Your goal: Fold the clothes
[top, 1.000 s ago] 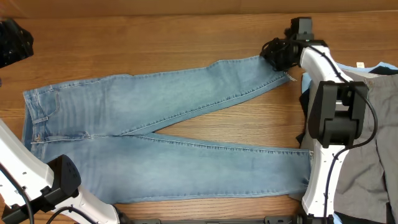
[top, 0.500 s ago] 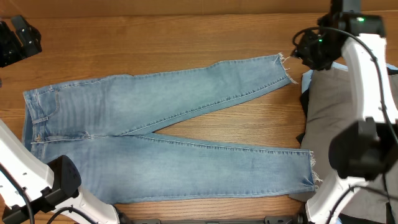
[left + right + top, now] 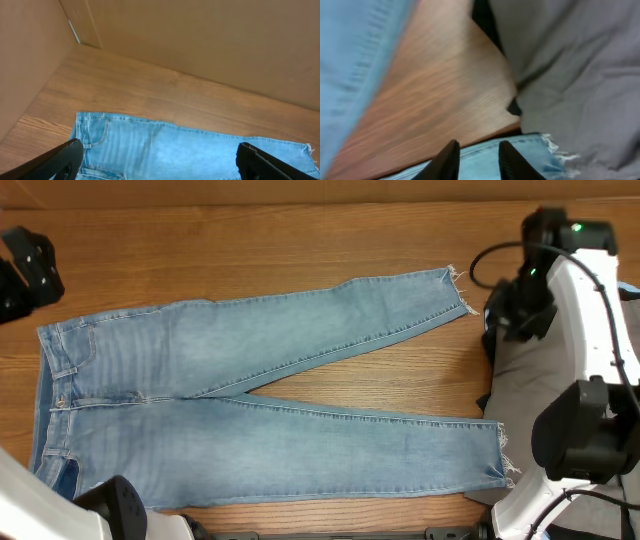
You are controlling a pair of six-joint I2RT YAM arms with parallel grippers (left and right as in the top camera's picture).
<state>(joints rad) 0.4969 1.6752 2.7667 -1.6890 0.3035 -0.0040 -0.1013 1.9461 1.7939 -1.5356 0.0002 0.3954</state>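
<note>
Light-blue jeans [image 3: 250,395] lie flat on the table, waist at the left, both legs running right to frayed hems. The upper leg angles up to the hem [image 3: 455,290]. My left gripper [image 3: 25,275] hovers off the far left, above the waist. In the left wrist view it [image 3: 160,162] is wide open over the denim [image 3: 175,145], with nothing between its fingers. My right gripper [image 3: 515,310] hangs just right of the upper hem, over the grey trousers [image 3: 545,370]. In its wrist view the fingers [image 3: 512,160] stand narrowly apart, empty, with the lower leg's frayed hem [image 3: 550,150] beyond them.
Grey trousers [image 3: 570,60] lie piled at the right edge over a dark piece [image 3: 489,345]. A pale-blue piece [image 3: 628,288] peeks out behind the right arm. A cardboard wall [image 3: 200,35] stands along the table's far side. Bare wood [image 3: 250,250] shows above the jeans.
The right gripper has let go of the upper leg's hem, lifted away to the right, and now hangs over the grey trousers, narrowing. The left gripper has opened wide.
</note>
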